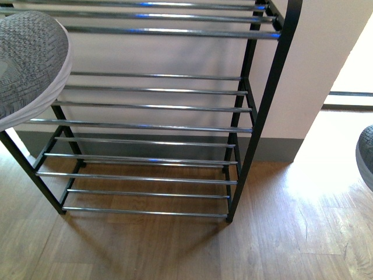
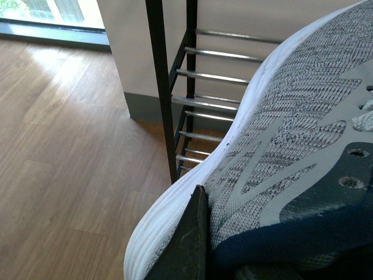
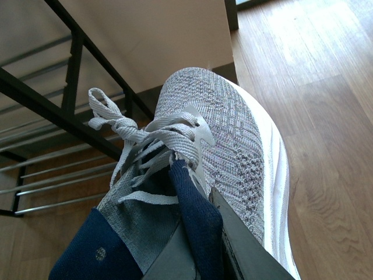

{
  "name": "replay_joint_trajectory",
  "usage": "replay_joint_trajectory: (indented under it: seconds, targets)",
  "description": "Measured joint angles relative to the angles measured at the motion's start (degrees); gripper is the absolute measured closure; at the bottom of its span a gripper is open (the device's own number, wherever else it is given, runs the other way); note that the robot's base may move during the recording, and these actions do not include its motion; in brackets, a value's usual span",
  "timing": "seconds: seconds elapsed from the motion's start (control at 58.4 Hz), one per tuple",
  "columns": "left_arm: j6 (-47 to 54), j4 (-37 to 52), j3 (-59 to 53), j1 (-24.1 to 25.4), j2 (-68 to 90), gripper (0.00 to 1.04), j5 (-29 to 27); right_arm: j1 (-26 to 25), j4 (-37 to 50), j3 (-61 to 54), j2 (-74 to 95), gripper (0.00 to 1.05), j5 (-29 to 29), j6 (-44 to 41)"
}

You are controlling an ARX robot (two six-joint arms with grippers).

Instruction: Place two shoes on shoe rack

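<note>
**Left pincer** (image 2: 242, 204): closed on the left shoe (image 2: 291, 134). One dark finger (image 2: 189, 245) presses the outside of the shoe's side wall. The other finger, mostly hidden, lies on the inner side, so the wall is clamped between them.

**Left shoe:** grey knit upper with smooth grey overlay bands, a ribbed white sole and a frayed white lace end by the dark eyelet panel. It is held clear of the floor (image 1: 145, 251) and runs forward from the pincer. In the front view the left shoe (image 1: 29, 64) overlaps the rack's left frame at about the second shelf. Whether it touches the rack cannot be told.

**Right pincer** (image 3: 195, 216): closed on the right shoe (image 3: 227, 128). A dark finger (image 3: 245, 245) lies against the outer side, just behind the lacing. A second dark part sits inside the opening, with the navy collar pinched between them.

**Right shoe:** same grey knit and white sole edge, with flat pale grey laces tied in a loose bow just ahead of the pincer. The toe points away from the pincer. The front view shows only a sliver of this shoe (image 1: 367, 154), well apart from the rack.

**Rack** (image 1: 271, 87): beyond both pincers, standing on the wood floor against a pale wall (image 1: 326, 58). It has black side frames and tiers of chrome rods.
</note>
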Motion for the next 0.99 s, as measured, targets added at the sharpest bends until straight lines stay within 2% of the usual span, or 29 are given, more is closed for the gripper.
replay_joint_trajectory:
  seconds: [0.771,0.788,0.839,0.891,0.993]
  targets:
    - [0.0,0.0,0.1,0.0,0.0,1.03,0.0,0.0,0.0,0.0,0.0,1.04,-0.2,0.0]
    - [0.0,0.0,0.1,0.0,0.0,1.03,0.0,0.1,1.5,-0.4,0.4,1.04,0.5,-0.5]
    - [0.0,0.0,0.1,0.0,0.0,1.03,0.0,1.3,16.0,-4.2,2.2,1.04,4.1,-2.8]
    - [0.0,0.0,0.1,0.0,0.0,1.03,0.0,2.5,22.1,-5.0,2.3,1.04,5.6,-3.6]
    - [0.0,0.0,0.1,0.0,0.0,1.03,0.0,5.8,21.0,-1.6,0.1,1.04,9.3,-3.8]
